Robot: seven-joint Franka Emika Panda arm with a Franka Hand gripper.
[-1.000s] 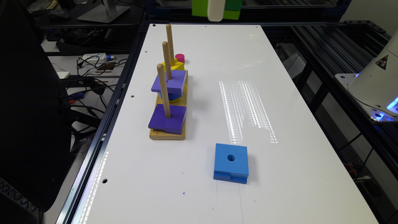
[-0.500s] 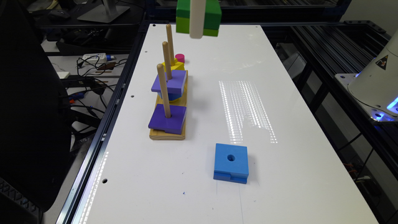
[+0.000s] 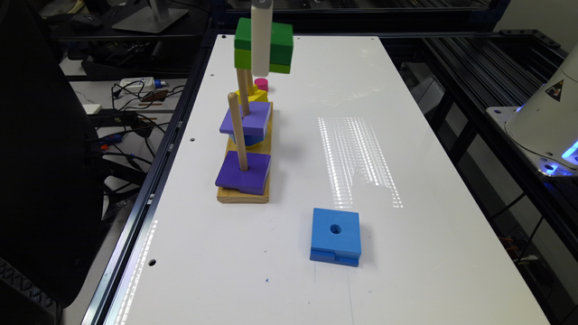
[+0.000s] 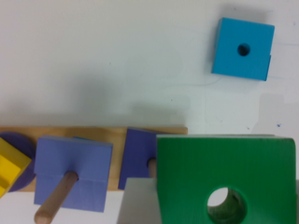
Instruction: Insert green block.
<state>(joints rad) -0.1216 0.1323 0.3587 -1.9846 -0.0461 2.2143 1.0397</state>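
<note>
The green block [image 3: 277, 45], dark green over lime, hangs high in the air by the near end of the wooden peg stand [image 3: 244, 195]. My gripper [image 3: 261, 54] is shut on it, its white part crossing the block's front. The block hides the far peg's top from the exterior view. Up close, the green block [image 4: 224, 168] shows its round centre hole, with a pale finger [image 4: 138, 205] against its side. Whether a peg lines up with the hole I cannot tell.
On the stand, a dark purple block [image 3: 244, 174] sits on the near peg and a lighter purple block [image 3: 247, 118] on the middle peg. A yellow block [image 3: 254, 95] and a pink piece [image 3: 261, 84] lie at the far end. A blue block [image 3: 336, 234] lies loose on the white table [image 3: 406, 158].
My gripper has carried the green block down and toward the exterior view's left, to above the peg stand. Nothing else moved.
</note>
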